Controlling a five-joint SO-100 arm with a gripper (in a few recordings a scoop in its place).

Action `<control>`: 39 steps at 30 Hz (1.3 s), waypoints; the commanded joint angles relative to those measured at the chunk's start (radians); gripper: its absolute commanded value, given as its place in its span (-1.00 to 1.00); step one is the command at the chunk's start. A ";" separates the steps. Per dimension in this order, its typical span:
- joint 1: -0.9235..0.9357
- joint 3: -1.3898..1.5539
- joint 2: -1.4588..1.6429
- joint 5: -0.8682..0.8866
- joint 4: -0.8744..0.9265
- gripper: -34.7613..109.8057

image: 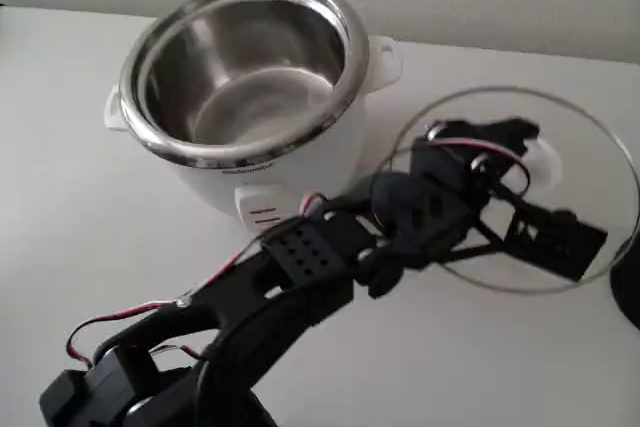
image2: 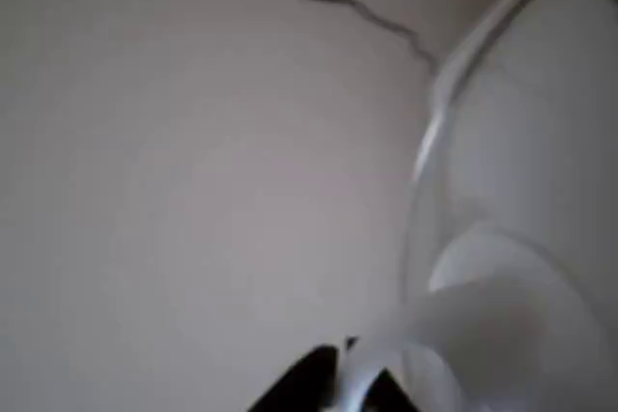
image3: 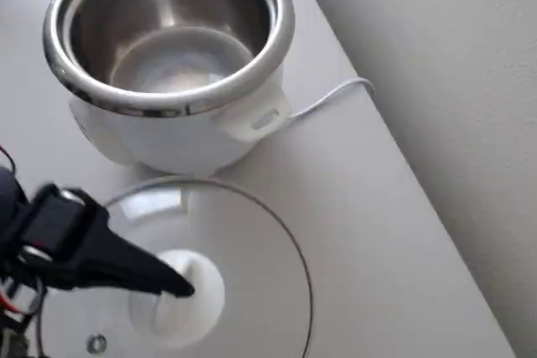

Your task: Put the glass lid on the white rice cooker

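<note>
1. The glass lid hangs tilted from the claw above the bench, just to the right of the white rice cooker in the fixed view and on the near side of it in the overhead view. Its white knob sits at the centre, and the small steam hole is near the lower left edge of the overhead view.

2. The claw is at the knob, its black tip touching the knob's left side. It is clenched on the knob.

3. Risk: a shallow or one-sided bite on the smooth knob. The lid would likely tilt further and slide out, dropping back onto the bench.

4. Risk: the lid's far rim lies close to the cooker's wall. Carried too low, it could strike the steel rim or the side handle and shove the cooker.

5. Risk: an off-centre release would leave the lid perched on the rim instead of seated.

6. The white cable runs behind the cooker, away from the path.
</note>
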 commanded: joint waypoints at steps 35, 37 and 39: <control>-0.741 -0.584 0.121 0.103 0.416 -0.52; -0.761 -0.584 0.115 0.112 0.420 -0.52; -0.782 -0.580 0.109 0.117 0.422 -0.52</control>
